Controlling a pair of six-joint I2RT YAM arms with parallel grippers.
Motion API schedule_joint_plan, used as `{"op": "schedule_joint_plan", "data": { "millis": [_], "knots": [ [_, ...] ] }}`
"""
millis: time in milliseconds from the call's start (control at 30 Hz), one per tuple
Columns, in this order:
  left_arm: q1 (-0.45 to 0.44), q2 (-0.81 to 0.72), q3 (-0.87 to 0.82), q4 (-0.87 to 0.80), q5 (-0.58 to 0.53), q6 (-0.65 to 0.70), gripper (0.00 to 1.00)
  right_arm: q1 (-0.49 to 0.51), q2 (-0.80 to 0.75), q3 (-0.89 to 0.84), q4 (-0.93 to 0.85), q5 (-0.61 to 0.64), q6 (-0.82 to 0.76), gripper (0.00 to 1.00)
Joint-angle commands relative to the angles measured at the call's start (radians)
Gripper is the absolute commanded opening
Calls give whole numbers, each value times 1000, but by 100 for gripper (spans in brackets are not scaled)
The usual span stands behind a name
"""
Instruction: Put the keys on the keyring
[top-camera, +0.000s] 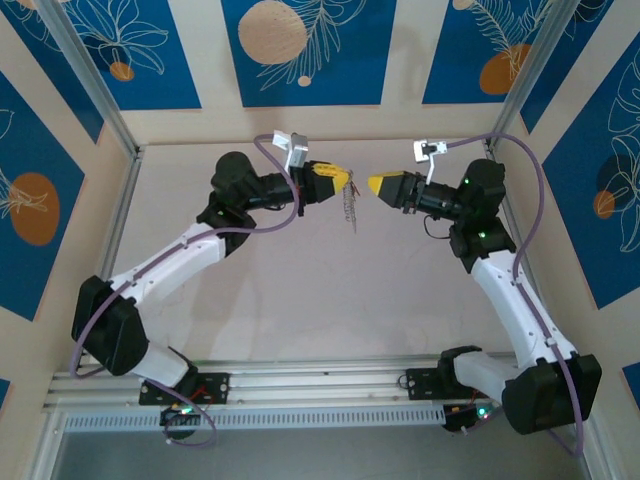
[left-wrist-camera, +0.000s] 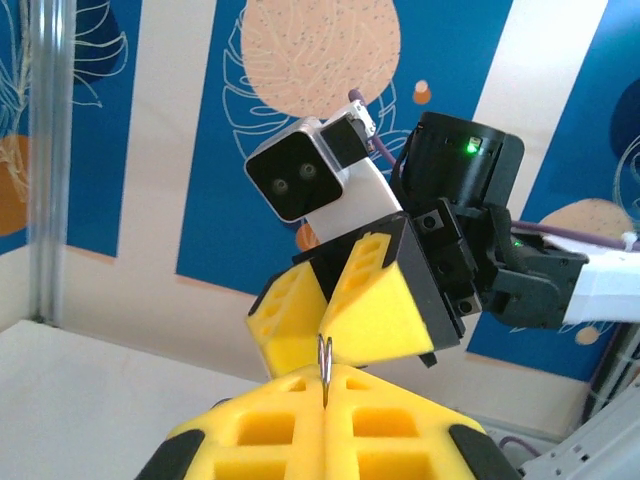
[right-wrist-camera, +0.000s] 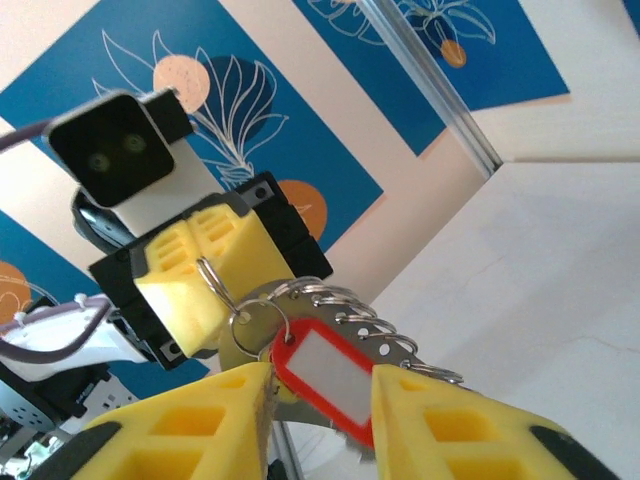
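My left gripper (top-camera: 345, 180) is shut on one thin silver ring of the keyring (top-camera: 349, 208), which hangs below it above the table. In the left wrist view the ring (left-wrist-camera: 323, 358) stands edge-on in the left gripper (left-wrist-camera: 325, 388). The right wrist view shows the keyring (right-wrist-camera: 400, 338) as a metal piece with several small rings along one edge. The red tag of the keys (right-wrist-camera: 335, 378) hangs from a small ring beside it; the silver key itself I cannot make out. My right gripper (right-wrist-camera: 320, 378) is open, one finger on each side of the tag. It faces the left gripper (right-wrist-camera: 195, 275) closely.
Both arms meet high over the middle back of the beige table (top-camera: 330, 300). Blue-and-cream patterned walls (top-camera: 300, 50) and aluminium posts (top-camera: 90, 75) enclose the space. A slotted rail (top-camera: 320, 385) runs along the near edge by the arm bases.
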Motion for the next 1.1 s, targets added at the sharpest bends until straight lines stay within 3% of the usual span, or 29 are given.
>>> {"op": "schedule_joint_plan", "data": {
  "millis": [0, 200, 733, 1067],
  "knots": [
    [16, 31, 13, 193, 71, -139, 0, -12, -14, 22, 53, -12, 28, 37],
    [26, 81, 35, 299, 110, -271, 0, -2, 23, 37, 186, -21, 87, 41],
    [26, 120, 60, 357, 117, -363, 0, 82, 87, 60, 253, -16, 78, 40],
    [25, 118, 57, 342, 125, -355, 0, 88, 88, 61, 240, -2, 66, 18]
  ]
}}
